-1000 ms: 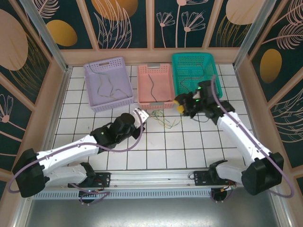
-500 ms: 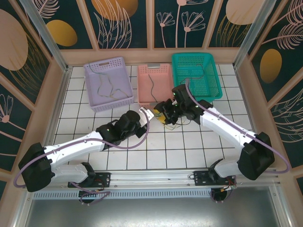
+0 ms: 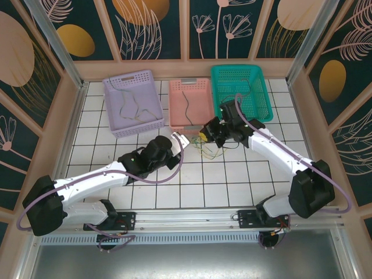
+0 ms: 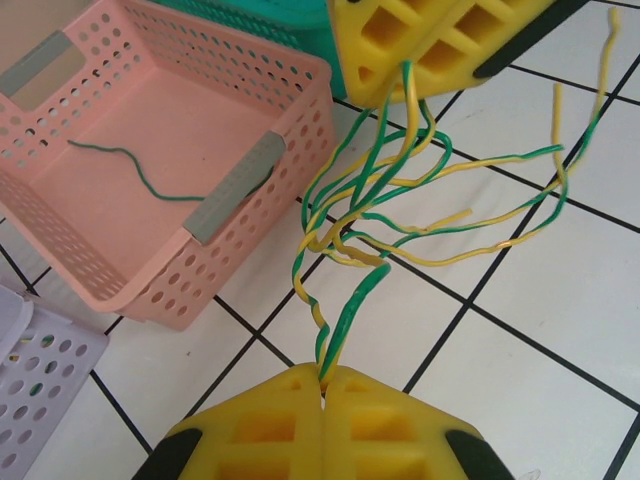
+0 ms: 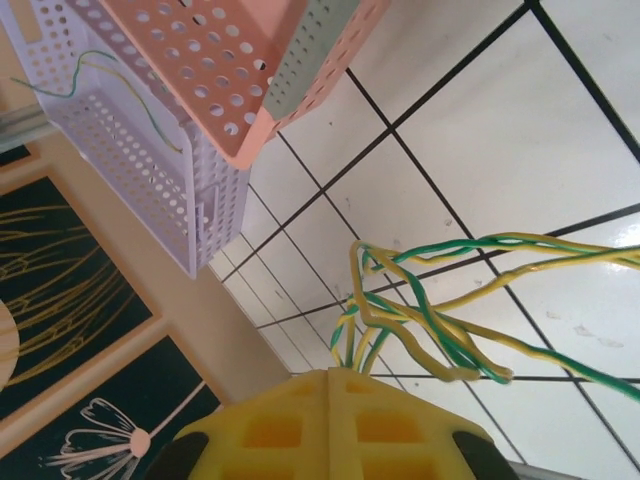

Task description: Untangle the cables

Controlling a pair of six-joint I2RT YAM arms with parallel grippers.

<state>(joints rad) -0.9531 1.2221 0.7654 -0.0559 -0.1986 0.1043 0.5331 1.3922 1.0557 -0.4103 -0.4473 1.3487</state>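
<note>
- left jaws closed on 1 end of the tangled yellow and green cables (image 4: 352, 305), low over the white tiled bench (image 4: 540, 330);
- right jaws are shut empty next to the same bundle, just beside the pink basket (image 4: 300, 110);
- 1 green cable (image 4: 130, 172) lies inside that basket

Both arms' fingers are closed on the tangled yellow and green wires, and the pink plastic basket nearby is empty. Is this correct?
Not empty: in the left wrist view, one thin dark green wire lies inside the pink perforated plastic basket. Only the left fingers are closed on the tangled yellow and green wires.
</note>
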